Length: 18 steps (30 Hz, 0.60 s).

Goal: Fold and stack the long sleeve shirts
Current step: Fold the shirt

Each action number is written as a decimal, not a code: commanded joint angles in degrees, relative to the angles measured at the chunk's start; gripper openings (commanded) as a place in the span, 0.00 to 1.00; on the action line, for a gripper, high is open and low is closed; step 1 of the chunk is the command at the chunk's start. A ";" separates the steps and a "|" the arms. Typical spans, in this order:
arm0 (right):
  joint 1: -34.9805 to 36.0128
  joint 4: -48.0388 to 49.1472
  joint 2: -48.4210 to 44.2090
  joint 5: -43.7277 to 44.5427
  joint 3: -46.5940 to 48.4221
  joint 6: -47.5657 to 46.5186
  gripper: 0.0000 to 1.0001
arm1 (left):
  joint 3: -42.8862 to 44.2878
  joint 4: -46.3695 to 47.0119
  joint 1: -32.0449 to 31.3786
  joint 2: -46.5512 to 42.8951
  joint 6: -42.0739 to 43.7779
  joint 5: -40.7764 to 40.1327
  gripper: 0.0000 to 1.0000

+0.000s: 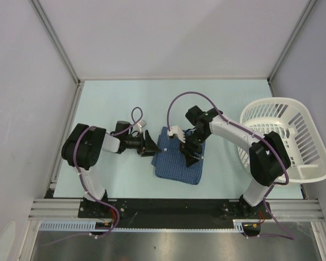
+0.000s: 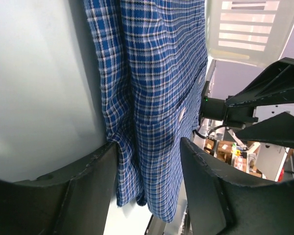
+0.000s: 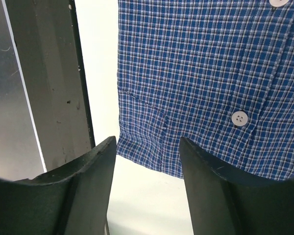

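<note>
Long sleeve shirt (image 1: 171, 163) lay folded into a compact rectangle on the bench (image 1: 119, 103), between the two arms, with the basket (image 1: 271, 101) apart to its right. In the top view, the left claw (image 1: 151, 144) sat open just beside the shirt's left edge, probably placed to square or lift that edge. The right claw (image 1: 192, 156) hung open over the cloth. In the left wrist view, the fingers (image 2: 88, 196) stood spread with the folded edge framed between them, nothing gripped. In the right wrist view, the fingers (image 3: 88, 186) stood equally spread above the hem and a button (image 3: 239, 118), holding nothing; contact could not be determined.
</note>
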 commanded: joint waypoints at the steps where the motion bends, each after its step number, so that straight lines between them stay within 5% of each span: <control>1: -0.35 0.66 -0.40 -1.67 2.51 0.91 0.60 | -0.15 0.10 -1.78 4.94 0.91 -9.33 0.61; 9: -0.52 0.84 -0.13 -1.23 2.95 1.70 0.61 | 1.34 2.83 -2.57 7.85 -0.85 -9.50 0.53; 12: -0.79 1.37 0.04 -1.23 2.43 2.14 0.61 | 3.18 0.56 -2.48 5.23 0.99 -9.59 0.37; 13: -0.87 1.89 0.04 -1.14 1.99 2.40 0.61 | 3.89 -2.32 -2.31 4.25 1.96 -9.24 0.23; 16: -1.66 4.00 -0.31 -0.88 0.67 4.42 0.61 | 6.97 -10.92 -1.26 -0.31 7.05 -8.89 0.00; 18: -2.63 6.19 -0.66 -1.05 -0.03 7.40 0.61 | 10.29 -18.14 -0.20 -3.04 13.96 -10.37 0.00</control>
